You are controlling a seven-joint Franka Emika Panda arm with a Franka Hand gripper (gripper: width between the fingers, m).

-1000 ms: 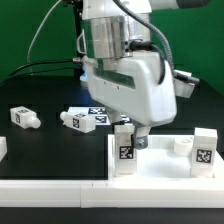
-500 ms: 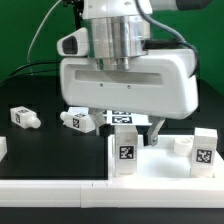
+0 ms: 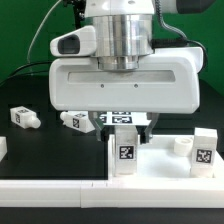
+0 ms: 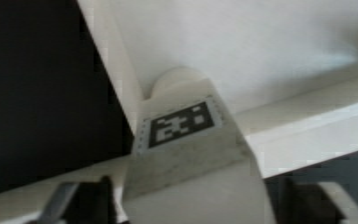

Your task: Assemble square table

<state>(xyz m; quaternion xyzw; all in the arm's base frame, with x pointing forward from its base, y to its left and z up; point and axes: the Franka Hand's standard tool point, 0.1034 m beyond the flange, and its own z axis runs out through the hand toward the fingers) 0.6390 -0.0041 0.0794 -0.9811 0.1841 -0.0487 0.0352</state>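
Note:
The white square table top (image 3: 165, 162) lies at the exterior view's lower right. Two tagged white legs stand upright on it, one (image 3: 125, 152) at its left corner and one (image 3: 203, 150) at its right. My gripper (image 3: 126, 132) hangs straight over the left leg, its fingers showing below the wide hand. In the wrist view the gripper (image 4: 208, 205) is open, and that leg (image 4: 190, 150) sits between the fingers (image 4: 83, 200) with dark gaps on both sides. The table top (image 4: 247, 50) lies beneath it. Two loose legs (image 3: 22, 118) (image 3: 78, 121) lie on the black table.
The marker board (image 3: 122, 118) lies behind the table top, partly under the hand. A long white bar (image 3: 50, 190) runs along the front edge. A small white block (image 3: 3, 148) sits at the exterior view's left edge.
The hand has turned broadside to the camera. It is still over the left upright leg.

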